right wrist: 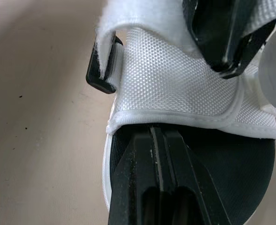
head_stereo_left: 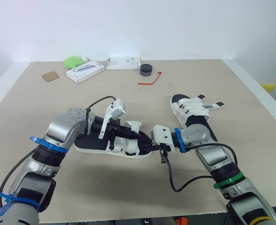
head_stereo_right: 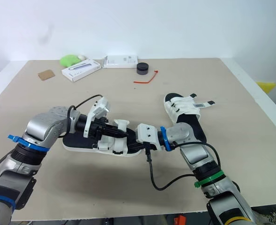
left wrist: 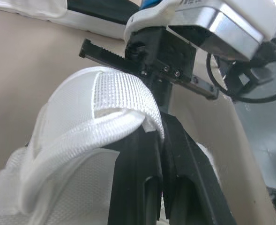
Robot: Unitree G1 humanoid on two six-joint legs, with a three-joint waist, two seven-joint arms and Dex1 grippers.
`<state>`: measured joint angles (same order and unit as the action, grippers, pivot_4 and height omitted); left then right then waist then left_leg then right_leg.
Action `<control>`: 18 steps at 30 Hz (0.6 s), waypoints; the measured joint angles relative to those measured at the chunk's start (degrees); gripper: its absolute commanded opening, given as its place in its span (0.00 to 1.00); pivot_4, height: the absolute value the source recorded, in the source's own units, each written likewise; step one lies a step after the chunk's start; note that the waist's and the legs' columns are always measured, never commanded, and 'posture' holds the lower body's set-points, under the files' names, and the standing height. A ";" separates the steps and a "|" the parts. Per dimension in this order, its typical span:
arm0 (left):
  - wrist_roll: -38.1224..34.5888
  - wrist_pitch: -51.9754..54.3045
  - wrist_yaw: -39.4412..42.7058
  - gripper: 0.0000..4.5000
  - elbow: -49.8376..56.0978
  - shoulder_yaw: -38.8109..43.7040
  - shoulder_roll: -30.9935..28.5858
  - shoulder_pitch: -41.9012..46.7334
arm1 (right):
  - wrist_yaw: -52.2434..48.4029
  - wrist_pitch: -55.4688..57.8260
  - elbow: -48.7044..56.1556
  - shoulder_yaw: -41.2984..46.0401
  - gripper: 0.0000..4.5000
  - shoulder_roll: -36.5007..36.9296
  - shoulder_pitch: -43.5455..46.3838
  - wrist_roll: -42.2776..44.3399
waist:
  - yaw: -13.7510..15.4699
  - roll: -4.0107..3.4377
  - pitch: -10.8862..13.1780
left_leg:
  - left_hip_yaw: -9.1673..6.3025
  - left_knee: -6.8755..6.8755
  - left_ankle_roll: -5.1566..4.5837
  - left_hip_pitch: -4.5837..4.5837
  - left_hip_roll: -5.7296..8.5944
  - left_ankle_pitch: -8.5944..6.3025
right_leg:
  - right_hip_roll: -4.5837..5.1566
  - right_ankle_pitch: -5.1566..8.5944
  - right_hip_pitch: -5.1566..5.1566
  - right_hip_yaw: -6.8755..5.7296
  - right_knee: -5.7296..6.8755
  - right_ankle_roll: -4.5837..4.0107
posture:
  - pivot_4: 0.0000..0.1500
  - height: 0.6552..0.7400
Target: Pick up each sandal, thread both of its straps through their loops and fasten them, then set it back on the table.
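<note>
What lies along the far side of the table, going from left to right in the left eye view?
In order: brown card piece, long white box, flat white box, black round object. The green thing and the red tie overlap their neighbours, so they are left out.

arms point(head_stereo_left: 63, 130) silver | bands point(head_stereo_left: 43, 144) blue, green | cables point(head_stereo_left: 184, 183) black | left gripper point(left wrist: 159, 123) black

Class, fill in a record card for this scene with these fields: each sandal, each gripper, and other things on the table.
near sandal: mid-table, between the two grippers
far sandal: on the robot's right, straps lying across it, untouched
left gripper: shut on the near sandal's strap
right gripper: shut, tips at the edge of a near sandal strap
far end of table: white boxes, green thing, black puck, red tie
</note>
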<state>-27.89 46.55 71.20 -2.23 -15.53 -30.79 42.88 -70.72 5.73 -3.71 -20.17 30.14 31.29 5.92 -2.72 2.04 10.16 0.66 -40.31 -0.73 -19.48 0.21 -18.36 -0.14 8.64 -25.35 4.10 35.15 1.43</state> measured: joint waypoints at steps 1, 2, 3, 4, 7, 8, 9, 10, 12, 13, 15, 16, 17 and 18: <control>1.02 -2.21 -0.54 0.03 -1.32 0.02 0.33 0.02 | 0.01 0.00 -0.05 0.00 0.00 -0.02 0.01 0.00 | 0.00 0.00 0.00 | 0.01 0.00 0.00 0.00 0.00 0.00 | -0.01 0.00 0.00 0.01 0.00 0.00 | 1.00 1.00; 1.26 -2.92 -0.69 0.03 -1.81 0.04 0.50 0.02 | 0.00 0.00 -0.06 0.00 0.00 -0.02 0.01 0.00 | 0.00 0.00 0.00 | 0.01 0.00 -0.01 0.00 0.00 0.00 | -0.01 0.00 0.00 0.00 0.00 -0.01 | 1.00 1.00; 1.80 -4.39 -0.85 0.03 -2.88 0.16 0.90 0.05 | 0.00 0.00 -0.11 0.00 0.00 -0.02 0.05 -0.01 | 0.00 0.00 0.00 | 0.01 0.00 -0.01 0.00 0.00 -0.01 | 0.00 0.00 0.00 0.00 0.00 -0.01 | 1.00 1.00; 2.35 -5.73 -0.95 0.03 -3.97 0.24 1.25 0.09 | -0.01 0.00 -0.14 0.00 0.00 -0.03 0.09 -0.01 | 0.00 0.00 0.00 | 0.02 0.00 -0.01 0.00 0.00 -0.01 | 0.00 0.00 0.00 0.00 0.00 -0.01 | 1.00 1.00; 3.32 -8.41 -1.03 0.03 -6.31 0.37 2.01 0.29 | -0.02 -0.01 -0.24 0.00 0.00 -0.04 0.14 -0.01 | 0.00 0.00 0.00 | 0.02 0.00 -0.01 -0.01 0.01 -0.01 | 0.00 0.00 0.00 0.01 0.00 -0.01 | 1.00 1.00; 3.73 -9.32 -0.99 0.03 -6.77 0.37 2.24 0.34 | -0.01 0.00 -0.26 0.00 0.00 -0.04 0.14 -0.01 | 0.00 0.00 0.00 | 0.02 0.00 -0.01 -0.01 0.00 -0.01 | 0.00 0.00 0.00 0.01 0.00 -0.01 | 1.00 1.00; 4.09 -10.34 -0.95 0.03 -7.41 0.38 2.49 0.46 | -0.01 0.00 -0.26 0.00 0.00 -0.04 0.15 -0.01 | 0.00 0.00 0.00 | 0.02 0.00 -0.01 -0.01 0.01 -0.01 | 0.00 0.00 0.00 0.01 0.00 0.00 | 1.00 1.00; 4.36 -11.04 -0.94 0.03 -7.94 0.45 2.70 0.53 | -0.01 0.00 -0.27 0.00 0.00 -0.04 0.15 -0.01 | 0.00 0.00 0.00 | 0.03 0.00 -0.01 -0.01 0.01 -0.01 | 0.00 0.00 0.00 0.01 0.00 0.00 | 1.00 1.00; 4.43 -12.15 -0.88 0.03 -8.51 0.85 3.08 0.53 | -0.01 0.01 -0.26 0.00 0.00 -0.04 0.15 0.00 | 0.00 0.00 0.00 | 0.02 0.00 -0.01 -0.01 0.00 -0.01 | 0.00 0.00 0.00 0.01 0.00 0.00 | 1.00 1.00; 4.40 -12.67 -0.77 0.03 -8.57 1.13 3.24 0.53 | -0.01 0.02 -0.26 0.00 0.00 -0.04 0.15 0.00 | 0.00 0.00 0.00 | 0.02 0.00 -0.01 -0.01 0.00 -0.01 | 0.00 0.00 0.00 0.01 0.00 0.00 | 1.00 1.00; 4.14 -13.18 -0.18 0.03 -8.56 2.15 3.57 0.53 | -0.01 0.05 -0.26 0.00 0.00 -0.03 0.15 0.00 | 0.00 0.00 0.00 | 0.02 0.00 -0.02 -0.01 0.00 -0.01 | 0.00 0.00 0.00 0.01 0.00 0.00 | 1.00 1.00; 4.14 -13.39 0.12 0.03 -8.55 2.18 3.57 0.52 | -0.01 0.06 -0.26 0.00 0.00 -0.03 0.15 0.00 | 0.00 0.00 0.00 | 0.02 0.00 -0.02 -0.02 0.00 -0.01 | 0.00 0.00 0.00 0.00 0.00 0.00 | 1.00 1.00; 4.13 -13.99 0.62 0.03 -8.45 2.18 3.56 0.51 | -0.01 0.08 -0.26 0.01 0.00 -0.03 0.15 0.00 | 0.00 0.00 0.00 | 0.02 0.00 -0.02 -0.02 0.00 -0.01 | 0.00 0.00 0.00 0.00 0.00 0.00 | 1.00 1.00; 4.04 -14.14 0.82 0.03 -8.30 2.24 3.57 0.51 | -0.01 0.10 -0.26 0.01 0.00 -0.03 0.15 0.00 | 0.00 0.00 0.00 | 0.02 0.00 -0.02 -0.02 0.00 -0.01 | 0.00 0.00 0.00 0.00 0.00 0.00 | 1.00 1.00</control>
<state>-23.85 32.42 72.03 -10.54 -13.29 -27.23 43.39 -70.73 5.83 -3.97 -20.16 30.11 31.44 5.91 -2.72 2.05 10.16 0.69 -40.31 -0.75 -19.50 0.21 -18.37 -0.14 8.64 -25.35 4.10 35.15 1.43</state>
